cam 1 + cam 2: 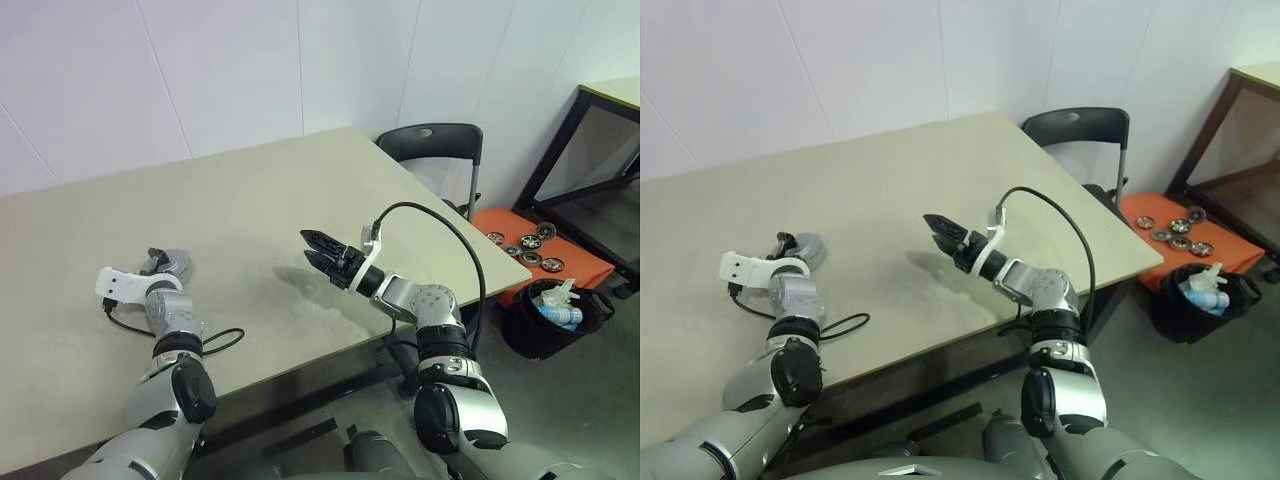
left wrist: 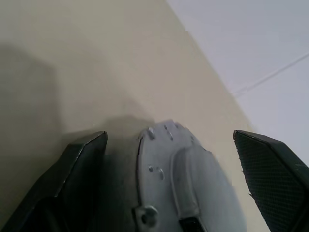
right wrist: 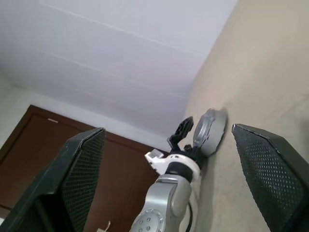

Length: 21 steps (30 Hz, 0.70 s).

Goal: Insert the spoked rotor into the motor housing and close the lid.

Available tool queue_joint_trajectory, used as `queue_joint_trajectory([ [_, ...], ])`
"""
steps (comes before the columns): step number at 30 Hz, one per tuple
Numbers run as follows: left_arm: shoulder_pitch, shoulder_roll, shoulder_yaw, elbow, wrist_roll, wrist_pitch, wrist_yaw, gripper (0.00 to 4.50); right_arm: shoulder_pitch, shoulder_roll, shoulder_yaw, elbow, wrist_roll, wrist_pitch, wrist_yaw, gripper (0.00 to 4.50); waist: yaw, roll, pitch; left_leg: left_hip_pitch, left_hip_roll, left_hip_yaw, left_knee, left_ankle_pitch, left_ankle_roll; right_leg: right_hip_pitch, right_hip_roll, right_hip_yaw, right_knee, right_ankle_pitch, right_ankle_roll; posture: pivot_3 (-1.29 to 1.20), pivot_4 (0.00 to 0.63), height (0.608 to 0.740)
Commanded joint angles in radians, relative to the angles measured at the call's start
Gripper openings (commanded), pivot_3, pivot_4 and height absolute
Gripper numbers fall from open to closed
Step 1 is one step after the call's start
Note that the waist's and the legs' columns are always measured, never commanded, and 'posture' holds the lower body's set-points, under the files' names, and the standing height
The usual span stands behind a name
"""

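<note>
Just ahead of the left pincer (image 1: 155,262), between its spread, empty fingers (image 2: 79,154): the closed motor housing (image 1: 178,264), a flat grey disc resting on the counter (image 1: 250,200), lid up, no long axis to speak of. Far nearer the left arm. Right pincer (image 1: 318,249) well apart at mid-counter, raised, likewise released and empty. Spoked rotor presumably already inside.
</note>
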Motion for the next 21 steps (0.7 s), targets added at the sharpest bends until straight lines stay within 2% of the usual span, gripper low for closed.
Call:
queue_joint_trajectory([
  [1,0.04,0.052,-0.02,0.018,0.08,-0.052,0.08,4.48,-0.014,0.001,0.015,-0.027,0.012,-0.003,0.019,4.38,0.004,0.0,0.0,0.0,0.0,0.0,0.0,0.0,0.0,-0.001,0.0,0.0,0.0,0.0,0.0,0.0,0.0,0.74],
  [7,0.036,0.072,-0.08,0.009,0.156,-0.076,0.049,4.48,-0.009,-0.003,0.028,-0.033,0.011,-0.001,0.028,4.38,0.042,-0.002,0.001,-0.003,-0.002,-0.001,0.0,0.0,0.0,-0.001,-0.004,-0.001,-0.003,0.002,-0.004,0.0,0.0,0.74],
  [13,0.033,0.079,-0.152,-0.068,0.182,-0.082,-0.181,4.48,0.029,-0.013,0.111,-0.116,-0.026,-0.034,0.084,4.38,0.09,-0.003,0.001,-0.015,-0.003,-0.003,0.002,0.001,-0.001,-0.01,-0.004,-0.003,-0.002,0.003,-0.005,0.0,0.0,0.74],
  [17,0.081,0.066,-0.193,-0.199,0.155,-0.033,-0.367,4.48,0.064,-0.034,0.23,-0.19,-0.143,-0.162,0.109,4.38,0.093,-0.003,0.001,-0.019,-0.004,-0.003,0.003,0.001,-0.001,-0.014,-0.005,-0.003,-0.002,0.003,-0.005,0.0,0.0,0.74],
  [21,0.197,0.068,-0.285,-0.425,0.156,0.077,-0.511,4.48,0.049,-0.06,0.311,-0.176,-0.298,-0.349,0.071,4.38,0.09,-0.003,0.001,-0.018,-0.004,-0.002,0.003,0.001,-0.001,-0.014,-0.005,-0.002,-0.002,0.003,-0.005,0.0,0.0,0.74],
])
